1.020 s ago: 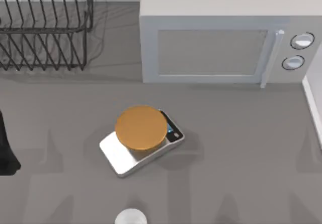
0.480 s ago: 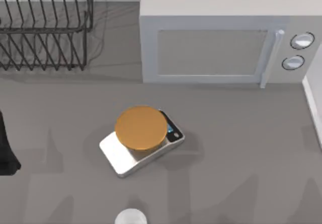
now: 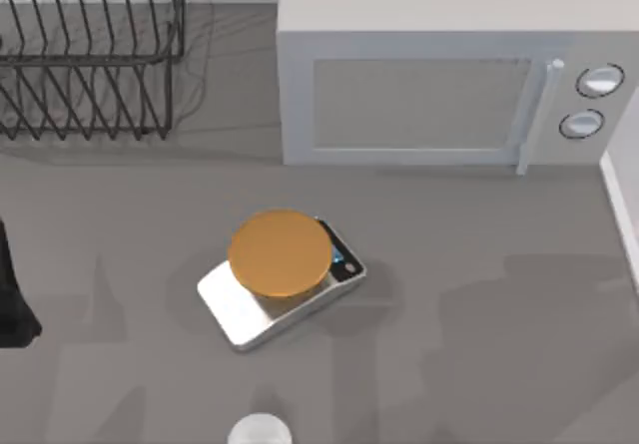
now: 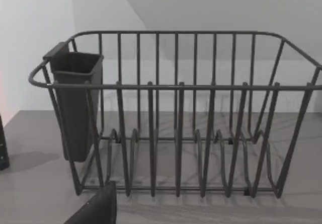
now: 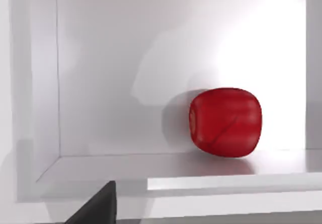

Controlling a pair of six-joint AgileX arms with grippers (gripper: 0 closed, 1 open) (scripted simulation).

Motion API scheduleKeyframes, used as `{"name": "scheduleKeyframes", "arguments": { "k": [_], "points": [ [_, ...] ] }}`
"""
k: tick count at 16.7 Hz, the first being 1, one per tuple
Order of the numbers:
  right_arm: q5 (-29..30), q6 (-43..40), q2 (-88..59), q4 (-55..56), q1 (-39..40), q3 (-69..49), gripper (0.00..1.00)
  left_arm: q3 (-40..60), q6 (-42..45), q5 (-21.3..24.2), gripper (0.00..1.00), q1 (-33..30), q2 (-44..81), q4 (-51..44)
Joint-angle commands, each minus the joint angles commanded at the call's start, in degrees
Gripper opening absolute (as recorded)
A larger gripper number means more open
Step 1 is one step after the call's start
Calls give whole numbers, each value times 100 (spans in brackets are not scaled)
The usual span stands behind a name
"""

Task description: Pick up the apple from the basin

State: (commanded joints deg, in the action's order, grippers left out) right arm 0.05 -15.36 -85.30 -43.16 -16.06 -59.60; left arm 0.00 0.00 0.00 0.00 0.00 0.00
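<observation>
The apple point(image 5: 225, 122) rests on the floor of the white basin point(image 5: 100, 83), close to its near wall, as the right wrist view shows. Whether either gripper's fingers are apart or together cannot be told. Risk: the fruit is round and glossy, so an off-centre approach could roll it along the basin floor or pin it against the wall.

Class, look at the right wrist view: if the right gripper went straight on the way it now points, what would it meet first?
Probably the basin's near rim, a pale ledge across the way. Just beyond it, the apple rests on the basin floor. Depth is hard to judge, so a slightly higher line might reach the apple first.
</observation>
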Motion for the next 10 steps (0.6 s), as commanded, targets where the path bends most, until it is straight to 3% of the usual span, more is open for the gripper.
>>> {"name": "scheduleKeyframes", "arguments": {
  "k": [5,10],
  "points": [
    [1,-348,-2033,-977,-363,-1349,100,0,0,0,100,0,0,0],
    [1,-453,-2600,-1274,-474,-1759,100,0,0,0,100,0,0,0]
  ]
}}
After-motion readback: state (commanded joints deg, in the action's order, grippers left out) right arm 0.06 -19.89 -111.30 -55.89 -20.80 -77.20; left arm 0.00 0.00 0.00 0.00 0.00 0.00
